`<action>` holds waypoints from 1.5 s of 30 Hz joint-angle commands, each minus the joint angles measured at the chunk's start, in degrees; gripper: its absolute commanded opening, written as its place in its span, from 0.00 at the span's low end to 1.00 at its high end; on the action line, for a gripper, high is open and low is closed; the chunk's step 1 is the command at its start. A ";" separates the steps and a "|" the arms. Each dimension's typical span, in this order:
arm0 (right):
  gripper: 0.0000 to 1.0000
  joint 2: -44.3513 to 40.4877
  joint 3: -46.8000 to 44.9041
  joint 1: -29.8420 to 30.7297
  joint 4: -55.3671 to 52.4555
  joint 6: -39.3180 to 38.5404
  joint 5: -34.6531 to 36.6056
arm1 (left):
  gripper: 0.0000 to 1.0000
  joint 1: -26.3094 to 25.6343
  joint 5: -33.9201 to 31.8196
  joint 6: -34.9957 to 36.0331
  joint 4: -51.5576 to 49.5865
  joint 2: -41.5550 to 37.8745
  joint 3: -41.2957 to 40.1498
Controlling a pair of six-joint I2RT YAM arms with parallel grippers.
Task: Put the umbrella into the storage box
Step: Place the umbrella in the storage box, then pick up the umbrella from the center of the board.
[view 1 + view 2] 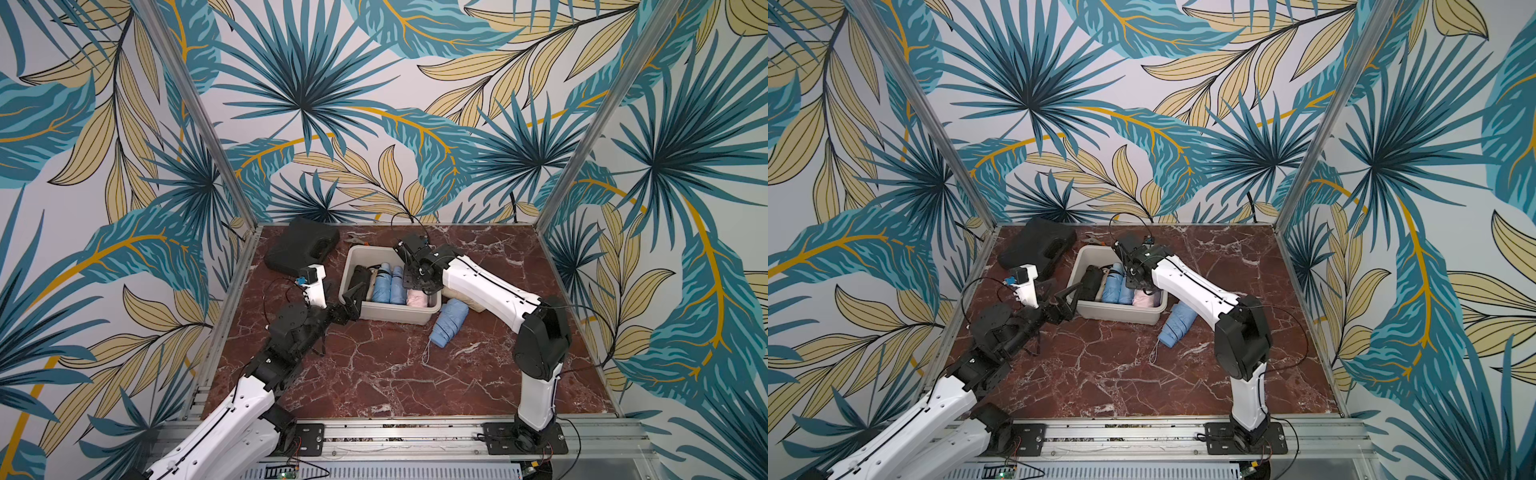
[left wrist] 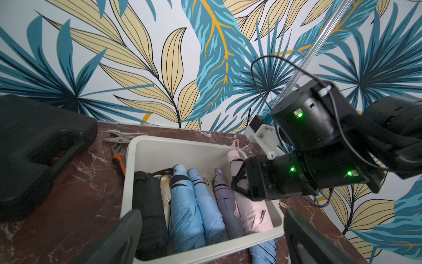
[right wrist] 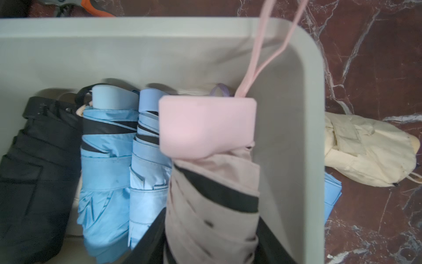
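The off-white storage box [image 1: 390,318] [image 1: 1117,318] [image 2: 182,146] [image 3: 137,57] stands at the table's back middle. It holds a black umbrella [image 2: 148,205], two light blue ones [image 2: 187,212] and a purple one [image 2: 225,201], laid side by side. A pink umbrella [image 1: 417,298] [image 2: 253,212] [image 3: 205,128] lies along the box's right wall. My right gripper [image 1: 417,291] [image 1: 1144,291] [image 3: 210,228] is over it, a finger pressed to each side. My left gripper [image 1: 352,300] [image 1: 1065,301] [image 2: 212,214] is open at the box's front left corner and holds nothing.
A light blue umbrella [image 1: 446,322] [image 1: 1177,324] lies on the table by the box's front right corner. A beige one [image 3: 365,148] lies right of the box, under my right arm. A black case [image 1: 299,245] and pliers [image 2: 117,148] sit at the back left.
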 commanded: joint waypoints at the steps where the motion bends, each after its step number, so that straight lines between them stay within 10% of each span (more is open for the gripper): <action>1: 0.61 -0.08 0.10 0.32 -1.02 1.30 1.06 | 1.00 0.43 1.10 -0.09 3.29 1.18 1.03; 27: 0.76 -30.88 -21.49 0.26 2.81 -6.78 4.56 | 1.00 1.43 0.35 -8.68 -7.95 -0.62 5.40; 45: 0.89 -43.21 -46.25 -5.33 8.09 6.18 -2.48 | 1.00 1.40 -3.89 -15.18 -7.00 -5.53 -1.24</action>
